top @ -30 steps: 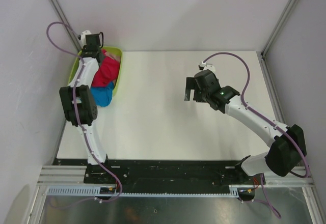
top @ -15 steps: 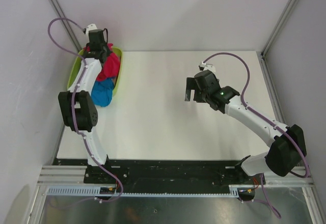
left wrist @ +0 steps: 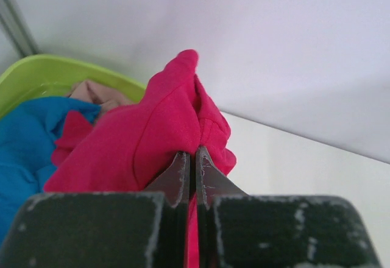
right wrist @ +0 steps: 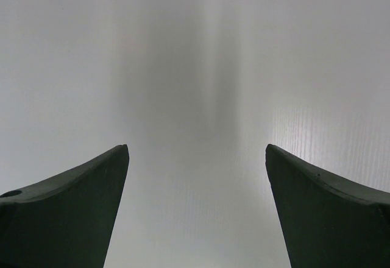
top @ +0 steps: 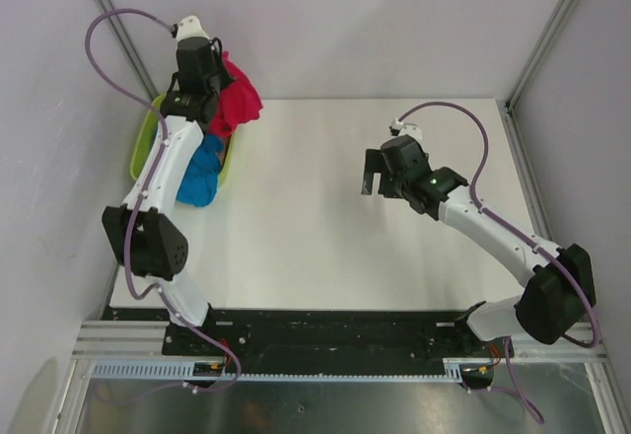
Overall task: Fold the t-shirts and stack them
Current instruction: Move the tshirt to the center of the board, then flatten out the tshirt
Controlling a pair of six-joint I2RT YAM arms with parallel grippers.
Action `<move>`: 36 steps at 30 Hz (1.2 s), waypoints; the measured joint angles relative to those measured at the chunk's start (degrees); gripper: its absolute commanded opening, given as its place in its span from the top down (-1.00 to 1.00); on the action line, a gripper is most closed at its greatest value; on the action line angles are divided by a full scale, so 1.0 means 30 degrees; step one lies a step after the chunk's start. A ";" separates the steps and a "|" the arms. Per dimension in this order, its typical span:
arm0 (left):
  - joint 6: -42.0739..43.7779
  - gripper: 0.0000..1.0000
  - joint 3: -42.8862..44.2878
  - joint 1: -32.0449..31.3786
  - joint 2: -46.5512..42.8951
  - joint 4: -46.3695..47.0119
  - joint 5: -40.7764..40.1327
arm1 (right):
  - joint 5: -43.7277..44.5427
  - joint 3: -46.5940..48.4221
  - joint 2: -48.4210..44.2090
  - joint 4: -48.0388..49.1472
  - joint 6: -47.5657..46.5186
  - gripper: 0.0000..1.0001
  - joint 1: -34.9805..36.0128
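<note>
The job was at its very start, and no shirt lay flat, folded or stacked. The left claw [left wrist: 195,158] was pressed together on a bunched fold of the red t-shirt [left wrist: 161,122], holding it up over the far end of the lime-green basket [top: 141,148] by the wall. Whether the shirt's lower part hung free of the basket, I could not tell. The blue t-shirt [top: 200,176] lay crumpled inside the basket, spilling over its near end, and a scrap of the pink t-shirt [left wrist: 91,91] showed behind it against the rim. The right claw [right wrist: 196,152] hovered spread wide and empty over the middle of the white worktop [top: 296,247], well apart from the basket. By my reckoning everything was left to do: carry the red shirt out, spread it, fold it, then the same for the other two — and stack all three.
</note>
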 measured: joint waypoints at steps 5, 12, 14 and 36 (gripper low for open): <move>0.0481 1.00 0.0015 -0.2062 -0.1967 0.0000 0.0000 | -0.0036 -0.0007 -0.0772 0.0138 0.0007 -0.96 -0.0860; 0.0933 1.00 -0.0466 -0.5952 -0.4503 0.0277 0.0073 | 0.0095 -0.0007 -0.2390 0.0321 0.0015 -0.96 -0.1785; 0.0947 1.00 -0.1421 -0.7242 -0.5377 0.0481 0.0109 | 0.0284 -0.0007 -0.2805 0.0313 0.0036 -0.96 -0.1938; -0.1872 -0.72 -1.3398 -0.9581 -0.8182 -0.0328 0.3279 | 0.0648 -0.3126 -0.3147 0.0029 0.1224 -0.86 -0.0918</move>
